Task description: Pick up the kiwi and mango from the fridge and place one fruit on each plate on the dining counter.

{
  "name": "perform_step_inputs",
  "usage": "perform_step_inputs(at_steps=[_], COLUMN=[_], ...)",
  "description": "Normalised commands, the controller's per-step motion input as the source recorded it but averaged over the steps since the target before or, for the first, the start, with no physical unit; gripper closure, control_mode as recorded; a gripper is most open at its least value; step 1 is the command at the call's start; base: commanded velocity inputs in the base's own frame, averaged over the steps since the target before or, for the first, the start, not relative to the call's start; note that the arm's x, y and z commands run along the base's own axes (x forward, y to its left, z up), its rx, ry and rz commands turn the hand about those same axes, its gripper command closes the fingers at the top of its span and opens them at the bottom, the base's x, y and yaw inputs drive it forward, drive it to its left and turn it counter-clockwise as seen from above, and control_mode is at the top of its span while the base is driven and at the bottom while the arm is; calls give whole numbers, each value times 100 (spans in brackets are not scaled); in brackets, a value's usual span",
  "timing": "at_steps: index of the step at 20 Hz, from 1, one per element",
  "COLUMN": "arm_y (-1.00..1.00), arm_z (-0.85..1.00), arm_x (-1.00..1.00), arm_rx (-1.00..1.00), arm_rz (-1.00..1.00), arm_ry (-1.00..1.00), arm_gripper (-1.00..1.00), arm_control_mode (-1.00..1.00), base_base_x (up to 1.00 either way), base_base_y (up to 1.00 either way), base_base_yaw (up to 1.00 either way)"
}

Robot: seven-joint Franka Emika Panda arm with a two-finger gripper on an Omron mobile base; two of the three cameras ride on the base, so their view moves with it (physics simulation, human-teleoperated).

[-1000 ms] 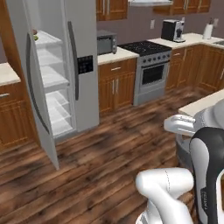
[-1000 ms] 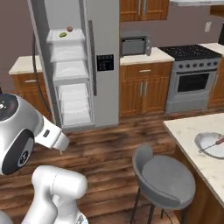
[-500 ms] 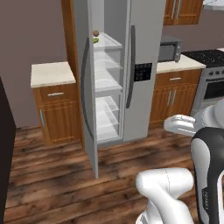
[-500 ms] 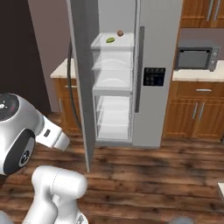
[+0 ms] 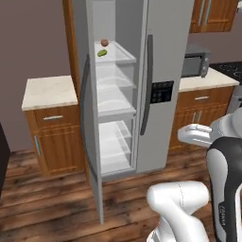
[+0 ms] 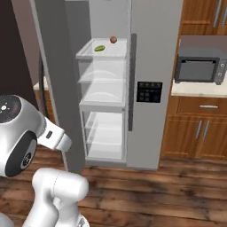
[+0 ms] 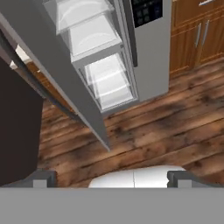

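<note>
- Claw is seen in the hand view with its two dark finger tips set wide apart at the bottom edge; nothing is held between them.
- Dark wood floor is seen past the tips, well apart from them, and nothing is touched by the claw.
- The fridge is placed straight ahead of the arm, with its left door swung open and the right door, bearing a black dispenser panel, kept shut.
- White shelves are shown stacked inside the open compartment.
- The mango, small and green, is laid on the top shelf near its front edge; it is also marked in the right base view.
- A reddish-brown round fruit is set just behind the mango on the same shelf, apart from it; whether it is the kiwi cannot be told from the frames.
- The lower shelves are seen bare and white.
- A wood cabinet with a pale stone top is placed to the left of the fridge.
- A microwave is set on the counter to the right of the fridge, above wood drawers.
</note>
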Motion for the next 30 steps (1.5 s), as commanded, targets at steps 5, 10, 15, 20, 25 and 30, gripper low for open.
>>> perform_step_inputs(at_steps=[5,10,15,20,25,30], arm_y=[0,0,0,0,0,0], arm_z=[0,0,0,0,0,0], arm_x=[0,0,0,0,0,0], arm_rx=[0,0,0,0,0,0], arm_rz=[0,0,0,0,0,0], arm_ry=[0,0,0,0,0,0], arm_gripper=[-100,-100,-100,-100,-100,-100], arm_control_mode=[100,100,100,100,100,100], base_base_x=[98,96,38,14,52,43], base_base_y=[-37,-26,-49,-51,-32,-46], base_base_yaw=[3,26,35,32,37,32])
